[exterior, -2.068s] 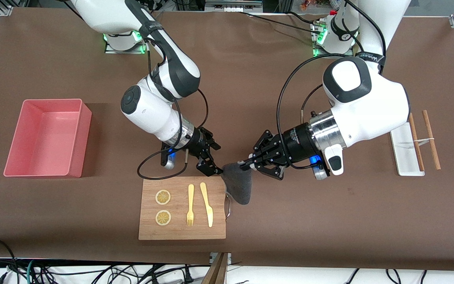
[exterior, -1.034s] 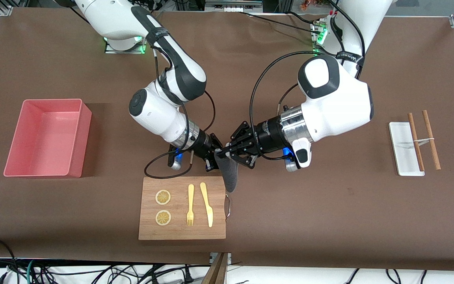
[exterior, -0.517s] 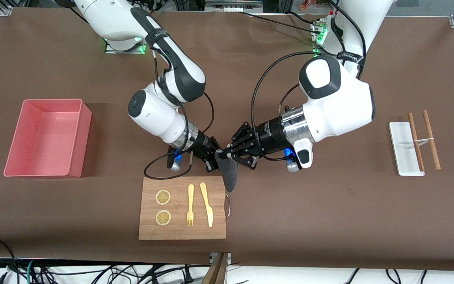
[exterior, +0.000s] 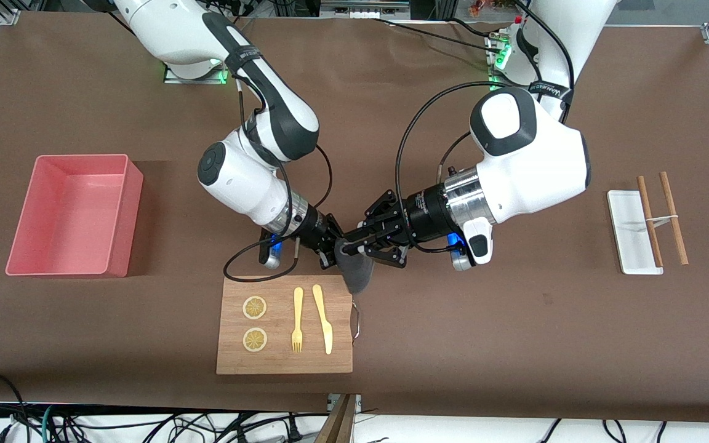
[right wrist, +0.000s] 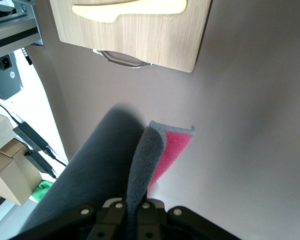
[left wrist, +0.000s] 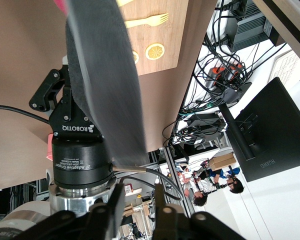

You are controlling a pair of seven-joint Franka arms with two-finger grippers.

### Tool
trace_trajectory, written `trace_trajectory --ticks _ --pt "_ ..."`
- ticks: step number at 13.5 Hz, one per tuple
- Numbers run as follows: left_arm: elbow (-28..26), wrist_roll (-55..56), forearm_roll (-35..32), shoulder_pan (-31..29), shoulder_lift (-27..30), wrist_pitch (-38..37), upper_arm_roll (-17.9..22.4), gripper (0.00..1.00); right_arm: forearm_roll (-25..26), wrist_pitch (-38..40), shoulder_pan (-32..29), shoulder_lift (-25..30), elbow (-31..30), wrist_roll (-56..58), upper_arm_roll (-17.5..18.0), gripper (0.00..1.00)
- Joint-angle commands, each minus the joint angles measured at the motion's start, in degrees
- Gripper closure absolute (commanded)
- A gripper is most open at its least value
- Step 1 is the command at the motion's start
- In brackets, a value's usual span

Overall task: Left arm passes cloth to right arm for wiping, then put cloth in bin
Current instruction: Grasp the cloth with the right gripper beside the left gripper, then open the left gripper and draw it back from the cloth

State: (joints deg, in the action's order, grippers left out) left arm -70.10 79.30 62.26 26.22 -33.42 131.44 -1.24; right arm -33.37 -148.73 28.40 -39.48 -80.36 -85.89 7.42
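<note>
The dark grey cloth hangs over the table just above the wooden board's corner. My right gripper is shut on its upper edge; the right wrist view shows the cloth pinched between the fingers of that gripper, with the magenta-red face folded outward. My left gripper is tip to tip with the right one, beside the cloth. In the left wrist view the left gripper is open with nothing between its fingers, and the cloth hangs from the right gripper. The pink bin stands at the right arm's end, empty.
A wooden board lies under the grippers, nearer the front camera, with a yellow fork, a knife and two lemon slices. A white tray and chopsticks lie at the left arm's end.
The left gripper carried the cloth to the right gripper. The right gripper closed on it, the left let go and drew back slightly. The cloth now hangs shorter.
</note>
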Motion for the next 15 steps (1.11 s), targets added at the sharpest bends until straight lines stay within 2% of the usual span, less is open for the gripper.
trace_trajectory --ticks 1,3,5,8,11,14,15 --pt "0.8 -1.3 1.0 -0.1 0.0 0.0 0.3 0.00 -0.6 1.3 -0.5 0.6 0.0 1.7 0.1 1.00" --pt "0.8 -1.3 1.0 0.0 0.0 0.0 0.3 0.00 -0.6 2.3 -0.3 0.7 0.0 1.7 0.2 1.00" --pt "0.8 -1.3 1.0 -0.1 0.0 0.0 0.3 0.00 1.5 6.5 -0.2 0.6 -0.1 2.1 0.2 1.00" --pt "0.8 -1.3 1.0 -0.1 0.0 -0.1 0.4 0.00 4.6 16.2 -0.4 0.6 -0.2 4.7 0.2 1.00" --pt "0.9 -1.3 1.1 -1.2 0.2 -0.4 0.4 0.00 4.8 28.5 -0.7 0.9 -0.2 9.1 -0.2 1.00" --pt "1.0 -1.4 0.2 -2.3 0.4 -2.8 0.6 0.00 10.1 37.7 -0.6 0.7 -1.0 11.5 -0.4 1.00" --pt "1.0 -1.4 -2.2 -3.0 1.2 -4.8 0.6 0.00 12.0 41.1 -0.8 0.7 -1.6 13.6 -0.4 1.00"
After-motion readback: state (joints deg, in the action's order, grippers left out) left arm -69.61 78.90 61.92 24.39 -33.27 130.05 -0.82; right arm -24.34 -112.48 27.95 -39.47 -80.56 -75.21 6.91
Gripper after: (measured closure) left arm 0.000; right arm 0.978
